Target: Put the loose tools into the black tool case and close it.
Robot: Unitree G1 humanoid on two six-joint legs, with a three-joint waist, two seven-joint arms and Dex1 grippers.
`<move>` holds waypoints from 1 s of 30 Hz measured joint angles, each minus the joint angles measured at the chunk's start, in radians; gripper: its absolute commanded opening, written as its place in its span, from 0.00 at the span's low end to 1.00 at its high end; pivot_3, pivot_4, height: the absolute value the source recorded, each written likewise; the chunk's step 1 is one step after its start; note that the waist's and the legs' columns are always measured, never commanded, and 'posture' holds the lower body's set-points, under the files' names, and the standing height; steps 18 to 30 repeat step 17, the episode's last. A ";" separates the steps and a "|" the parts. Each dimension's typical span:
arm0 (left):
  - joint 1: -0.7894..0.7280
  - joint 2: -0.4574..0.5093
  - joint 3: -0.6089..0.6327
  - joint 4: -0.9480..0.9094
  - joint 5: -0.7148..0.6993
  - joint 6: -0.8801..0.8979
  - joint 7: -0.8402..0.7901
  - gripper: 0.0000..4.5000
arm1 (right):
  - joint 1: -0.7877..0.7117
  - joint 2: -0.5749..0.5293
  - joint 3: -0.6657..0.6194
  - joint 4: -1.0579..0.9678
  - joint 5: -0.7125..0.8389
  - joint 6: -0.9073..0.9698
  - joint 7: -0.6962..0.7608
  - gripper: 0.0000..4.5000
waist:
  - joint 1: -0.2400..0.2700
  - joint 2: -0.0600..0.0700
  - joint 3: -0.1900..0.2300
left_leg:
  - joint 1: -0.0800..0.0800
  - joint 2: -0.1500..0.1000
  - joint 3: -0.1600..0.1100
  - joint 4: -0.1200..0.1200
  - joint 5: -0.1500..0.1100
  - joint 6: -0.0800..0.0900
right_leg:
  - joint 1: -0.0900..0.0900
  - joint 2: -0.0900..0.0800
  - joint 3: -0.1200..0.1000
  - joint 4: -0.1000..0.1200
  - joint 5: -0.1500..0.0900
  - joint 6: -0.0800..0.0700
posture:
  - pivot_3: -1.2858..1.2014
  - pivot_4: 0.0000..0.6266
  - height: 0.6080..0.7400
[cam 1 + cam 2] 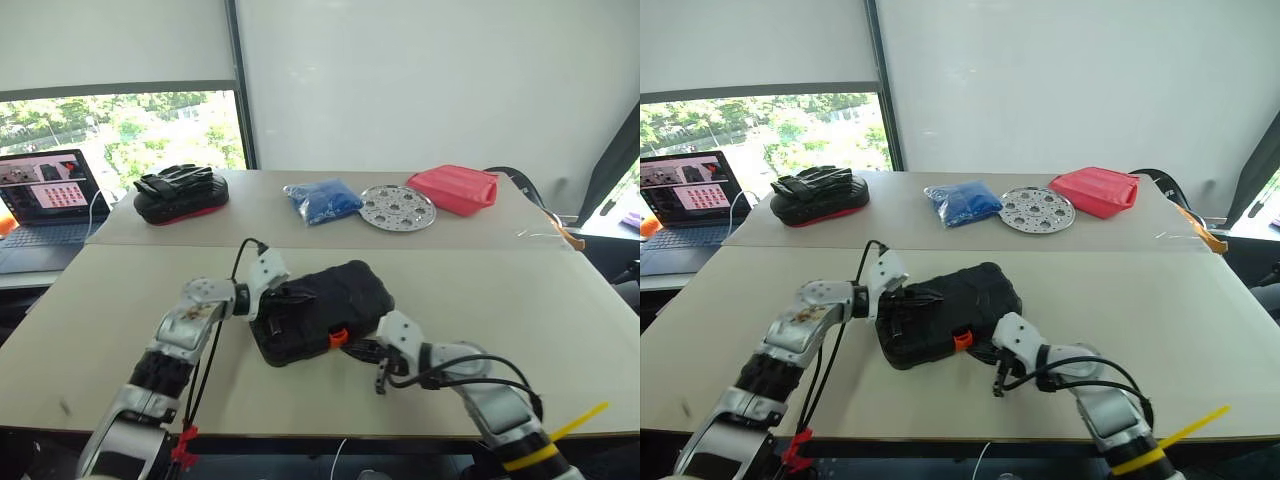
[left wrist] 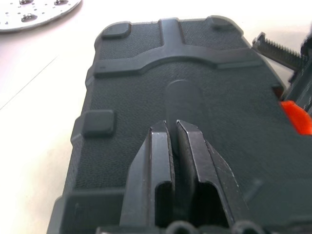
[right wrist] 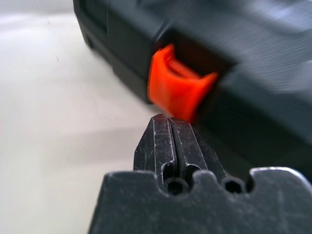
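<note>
The black tool case (image 1: 330,295) lies closed and slanted on the near table, its textured lid up and its orange latch (image 1: 338,337) on the side facing me. My left gripper (image 2: 172,124) lies over the case's lid from the left, its fingers nearly together with nothing between them. My right gripper (image 3: 169,119) is shut, and its tips are just in front of the orange latch (image 3: 178,87); whether they touch it I cannot tell. The loose tools are out of view.
On the far table stand a black-and-red padded bag with gloves (image 1: 180,193), a blue bag (image 1: 322,200), a perforated silver disc (image 1: 398,208) and a red pouch (image 1: 455,188). A laptop (image 1: 45,195) sits at the far left. A seam separates the two tabletops.
</note>
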 measured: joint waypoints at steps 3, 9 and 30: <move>0.167 0.108 0.141 -0.043 -0.093 -0.078 -0.082 0.48 | 0.128 -0.092 -0.150 -0.034 0.139 -0.049 0.117 0.25 | -0.008 -0.001 0.000 | -0.001 0.000 0.000 -0.007 -0.001 0.001 | -0.003 -0.001 0.000 -0.002 0.002 -0.008 | 0.52 0.24 1.00; 0.454 0.242 0.300 -0.086 -0.125 -0.114 -0.115 0.98 | 0.243 -0.193 -0.300 0.068 0.191 -0.230 0.261 0.73 | 0.004 -0.002 0.002 | -0.006 -0.001 0.003 -0.007 -0.001 0.001 | -0.008 -0.006 0.000 -0.004 0.002 -0.006 | 0.52 0.24 1.00; 0.671 0.264 0.460 -0.126 -0.111 -0.218 -0.037 1.00 | 0.237 -0.225 -0.361 0.229 0.187 -0.408 0.335 0.99 | 0.022 -0.005 0.004 | -0.011 0.000 0.002 -0.007 0.000 0.000 | -0.012 -0.006 -0.001 -0.003 0.002 -0.006 | 0.52 0.24 1.00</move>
